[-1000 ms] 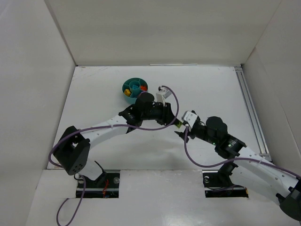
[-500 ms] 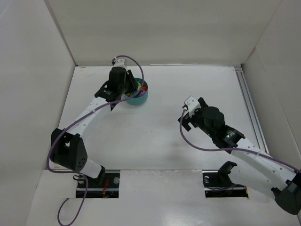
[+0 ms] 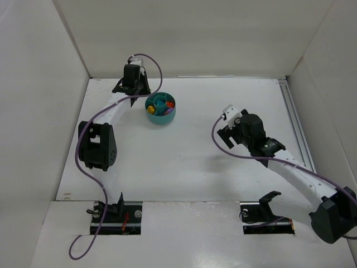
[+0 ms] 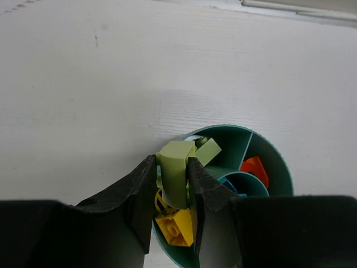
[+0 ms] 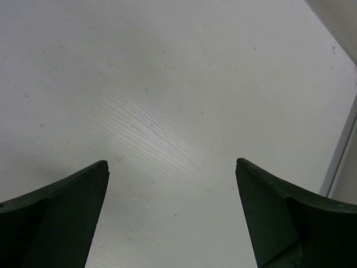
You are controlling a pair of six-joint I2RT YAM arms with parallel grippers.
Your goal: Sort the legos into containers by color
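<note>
The round teal dish (image 3: pixel 160 117) stands at the far left-centre of the table, with yellow (image 3: pixel 151 109), orange (image 3: pixel 170 104) and purple (image 3: pixel 167 111) bricks in its wedges. My left gripper (image 3: pixel 138 89) is at the dish's far left rim. In the left wrist view the gripper (image 4: pixel 172 162) is shut on a lime green brick (image 4: pixel 175 173), held above the dish rim (image 4: pixel 268 151). Below it lie a yellow brick (image 4: pixel 174 229), another lime piece (image 4: pixel 209 149) and an orange piece (image 4: pixel 254 169). My right gripper (image 3: pixel 222 135) is open and empty over bare table (image 5: pixel 172 163).
White walls enclose the table on three sides. A metal rail (image 3: pixel 295 128) runs along the right edge and shows in the right wrist view (image 5: pixel 340 156). The left arm's purple cable (image 3: pixel 153 72) loops above the dish.
My left arm has swung from the table's middle up to the dish's far left rim, carrying the lime brick. My right gripper has drawn back to the right.
</note>
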